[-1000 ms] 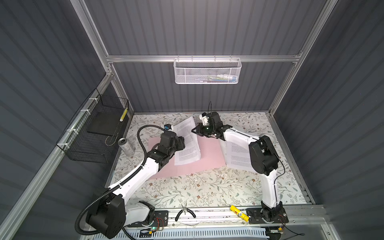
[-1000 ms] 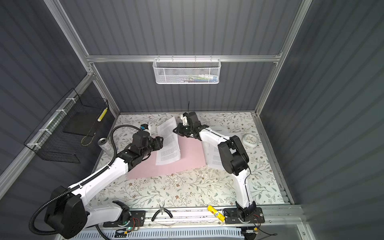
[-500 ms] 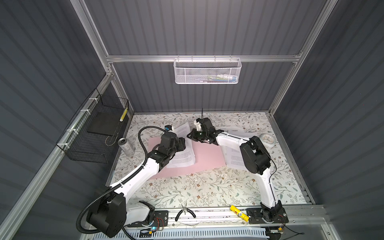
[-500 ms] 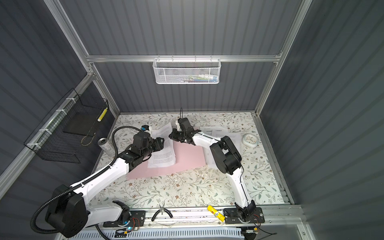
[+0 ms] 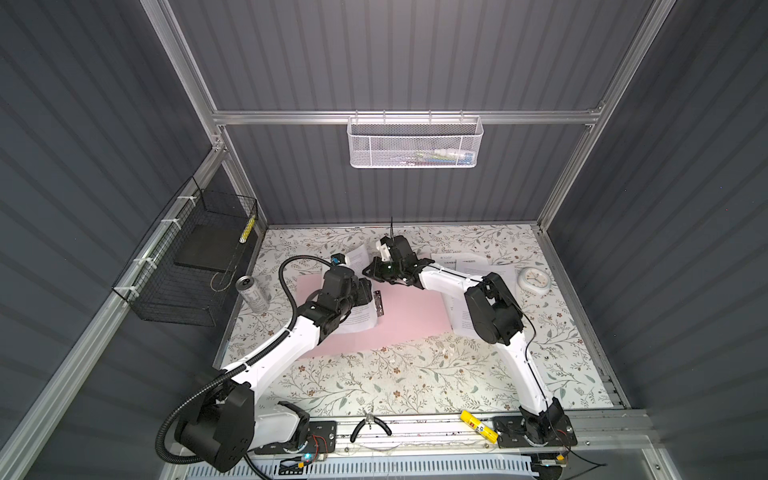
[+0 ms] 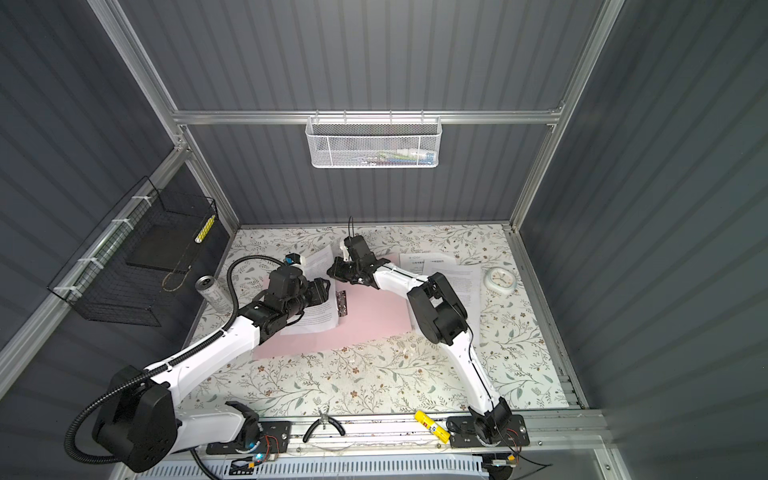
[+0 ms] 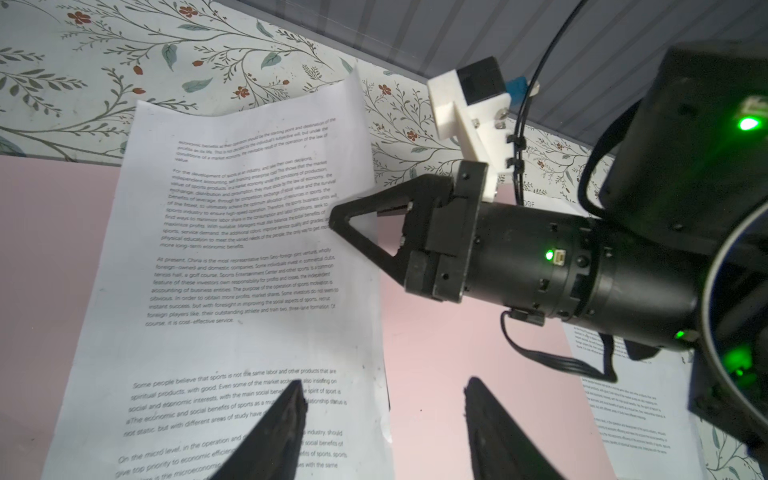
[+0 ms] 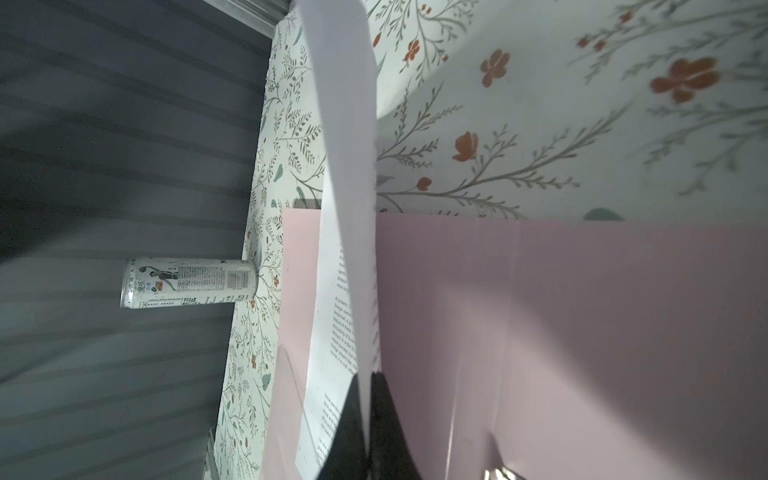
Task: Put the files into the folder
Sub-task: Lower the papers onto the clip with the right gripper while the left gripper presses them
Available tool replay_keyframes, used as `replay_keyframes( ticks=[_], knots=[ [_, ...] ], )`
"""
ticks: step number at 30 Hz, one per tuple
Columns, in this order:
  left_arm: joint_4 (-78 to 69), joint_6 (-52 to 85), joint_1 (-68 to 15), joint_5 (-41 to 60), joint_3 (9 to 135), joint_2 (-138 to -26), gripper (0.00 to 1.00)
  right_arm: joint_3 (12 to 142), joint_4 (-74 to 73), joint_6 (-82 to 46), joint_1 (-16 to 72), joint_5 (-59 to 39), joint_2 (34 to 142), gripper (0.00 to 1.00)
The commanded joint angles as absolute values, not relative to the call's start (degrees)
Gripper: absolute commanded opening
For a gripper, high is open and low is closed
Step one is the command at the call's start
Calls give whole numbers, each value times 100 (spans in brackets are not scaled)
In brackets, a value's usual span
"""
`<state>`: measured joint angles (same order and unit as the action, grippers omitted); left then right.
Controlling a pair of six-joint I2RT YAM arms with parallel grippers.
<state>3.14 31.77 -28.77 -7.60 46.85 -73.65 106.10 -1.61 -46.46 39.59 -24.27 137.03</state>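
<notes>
While the right tool [image 8: 368, 378] pinches a long edge of one printed sheet [image 7: 249, 270], holding it curled up off the left half of the open pink folder [image 5: 411, 316], the left tool [image 7: 382, 386] hangs over the sheet's near end, jaws apart, gripping nothing. Other sheets [image 5: 471, 266] lie on the surface [image 5: 415, 374] beside the folder.

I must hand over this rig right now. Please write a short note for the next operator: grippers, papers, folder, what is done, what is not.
Left gripper: open, holding nothing, straddling the printed sheet's edge.
Right gripper: shut on the side edge of that printed sheet.
Folder: open flat on the table. The sheet lies on its left half beside the clip strip, with its far end past the folder's edge.
Done: one sheet nearly placed.
Left: release and square it, then bring the other sheets lying by the right arm.
</notes>
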Motion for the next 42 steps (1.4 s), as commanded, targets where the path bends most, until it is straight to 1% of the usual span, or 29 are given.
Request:
replay_keyframes(
  ticks=[1, 10, 23, 42],
  knots=[
    [297, 3239, -2854, -707, 4666, -7409, 62, 10784, -65, -4549, 4060, -2541, 13829, 0],
    [316, 3288, -2850, -693, 4696, -7479, 61, 10756, -177, -4759, 4200, -2376, 13859, 0],
    [316, 3305, -2849, -687, 4693, -7559, 61, 10993, -206, -4992, 4349, -2379, 14223, 0],
    [273, 3314, -2854, -607, 4667, -7687, 60, 11013, -175, -5014, 4452, -2385, 14291, 0]
  ],
)
